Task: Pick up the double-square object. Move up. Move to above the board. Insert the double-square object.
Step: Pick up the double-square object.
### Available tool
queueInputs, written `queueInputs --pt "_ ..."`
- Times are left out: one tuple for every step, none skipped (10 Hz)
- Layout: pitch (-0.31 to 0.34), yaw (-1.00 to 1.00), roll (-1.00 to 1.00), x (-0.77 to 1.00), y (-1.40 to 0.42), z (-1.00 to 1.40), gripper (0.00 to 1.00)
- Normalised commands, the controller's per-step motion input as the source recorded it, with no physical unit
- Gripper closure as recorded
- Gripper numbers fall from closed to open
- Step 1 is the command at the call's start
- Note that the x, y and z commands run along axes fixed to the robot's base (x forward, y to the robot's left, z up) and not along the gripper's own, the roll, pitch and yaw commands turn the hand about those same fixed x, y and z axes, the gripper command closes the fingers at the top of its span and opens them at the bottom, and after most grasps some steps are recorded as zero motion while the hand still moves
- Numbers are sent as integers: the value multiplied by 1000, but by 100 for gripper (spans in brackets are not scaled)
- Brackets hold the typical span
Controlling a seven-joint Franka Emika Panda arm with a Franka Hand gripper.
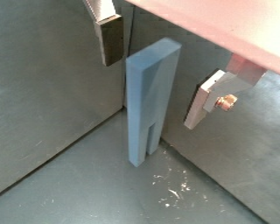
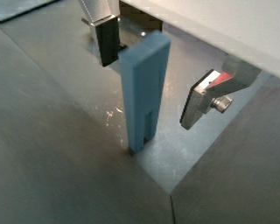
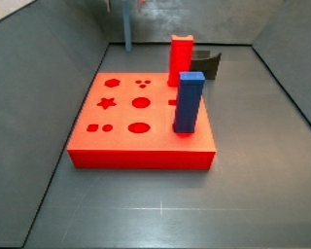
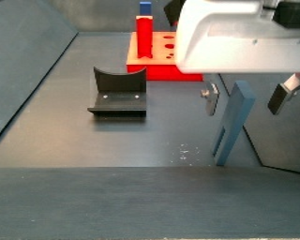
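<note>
The double-square object (image 4: 231, 124) is a tall light-blue block with a slot in its foot. It stands upright on the grey floor, and both wrist views show it (image 1: 150, 96) (image 2: 143, 92). My gripper (image 4: 247, 97) is open and low over it. In both wrist views the gripper (image 1: 157, 68) (image 2: 153, 70) has one silver finger (image 1: 109, 39) (image 2: 105, 42) on each side of the block's upper part, with gaps showing. The board (image 3: 120, 136) is a flat red slab with star, round and paired holes, and it lies apart from the gripper (image 4: 163, 67).
A red upright block (image 3: 182, 53) (image 4: 145, 37) and a dark blue upright block (image 3: 190, 102) stand on the board. The dark fixture (image 4: 117, 92) (image 3: 208, 64) stands on the floor beside the board. Grey walls enclose the floor.
</note>
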Motion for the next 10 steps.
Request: queueInputs --pt "-89 -20 -120 -103 0 -91 0" --pt "-27 0 -56 0 6 -14 0" --pt "0 0 0 0 0 0 0" --pt "0 0 0 0 0 0 100" --pt "0 0 0 0 0 0 100" --pt "0 0 0 0 0 0 100" --pt "0 0 0 0 0 0 100" --pt "0 0 0 0 0 0 100" --pt "0 0 0 0 0 0 100" --pt "0 0 0 0 0 0 100"
